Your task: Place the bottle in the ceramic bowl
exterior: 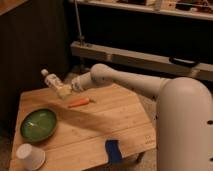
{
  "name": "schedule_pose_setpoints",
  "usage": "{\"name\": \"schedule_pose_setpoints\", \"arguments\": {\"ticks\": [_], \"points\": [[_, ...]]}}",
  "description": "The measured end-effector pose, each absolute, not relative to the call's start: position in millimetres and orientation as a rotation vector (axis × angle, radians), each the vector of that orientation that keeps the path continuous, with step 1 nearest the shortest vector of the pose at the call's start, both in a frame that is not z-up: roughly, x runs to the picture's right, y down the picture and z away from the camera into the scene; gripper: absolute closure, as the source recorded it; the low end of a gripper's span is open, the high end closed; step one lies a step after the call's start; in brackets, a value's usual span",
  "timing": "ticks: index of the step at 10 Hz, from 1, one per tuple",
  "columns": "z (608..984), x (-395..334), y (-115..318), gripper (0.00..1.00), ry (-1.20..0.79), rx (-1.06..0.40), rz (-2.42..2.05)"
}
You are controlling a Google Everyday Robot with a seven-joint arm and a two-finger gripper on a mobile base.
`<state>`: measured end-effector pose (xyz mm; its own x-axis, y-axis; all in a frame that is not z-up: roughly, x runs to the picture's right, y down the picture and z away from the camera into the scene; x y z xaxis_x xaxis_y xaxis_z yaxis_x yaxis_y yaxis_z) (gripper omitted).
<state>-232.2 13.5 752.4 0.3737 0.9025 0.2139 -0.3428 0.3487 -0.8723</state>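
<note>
Okay, gripper [64, 91] was clenched on the bottle [51, 80], holding it tilted in the air above the far left part of the wooden table [100, 125]. Green bowl [38, 124] sat below and nearer. Carrot [80, 102] lay just right of the gripper; paper cup [30, 156] and blue object [113, 150] sat at the front edge.

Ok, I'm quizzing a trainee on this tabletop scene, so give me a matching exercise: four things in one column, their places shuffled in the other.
Things:
1. small clear plastic bottle with a white cap
2. round glossy green ceramic bowl
3. white paper cup
4. flat blue object

Places:
A. near front edge of the wooden table, right of centre
B. front left corner of the table
C. held tilted in the tool, above the table's back left
D. left side of the table, behind the cup

Pairs: 1-C, 2-D, 3-B, 4-A
</note>
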Motion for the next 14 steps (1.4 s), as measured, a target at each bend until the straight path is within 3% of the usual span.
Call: {"name": "schedule_pose_setpoints", "arguments": {"ticks": [5, 7, 13, 14], "points": [[707.6, -267.5, 84.1, 0.91, -0.85, -0.834, 0.705], [699.0, -285.0, 102.9, 0.86, -0.845, -0.814, 0.604], [721.9, -311.6, 129.8, 0.26, -0.752, -0.821, 0.556], [722.8, -312.4, 130.4, 0.21, -0.75, -0.829, 0.559]]}}
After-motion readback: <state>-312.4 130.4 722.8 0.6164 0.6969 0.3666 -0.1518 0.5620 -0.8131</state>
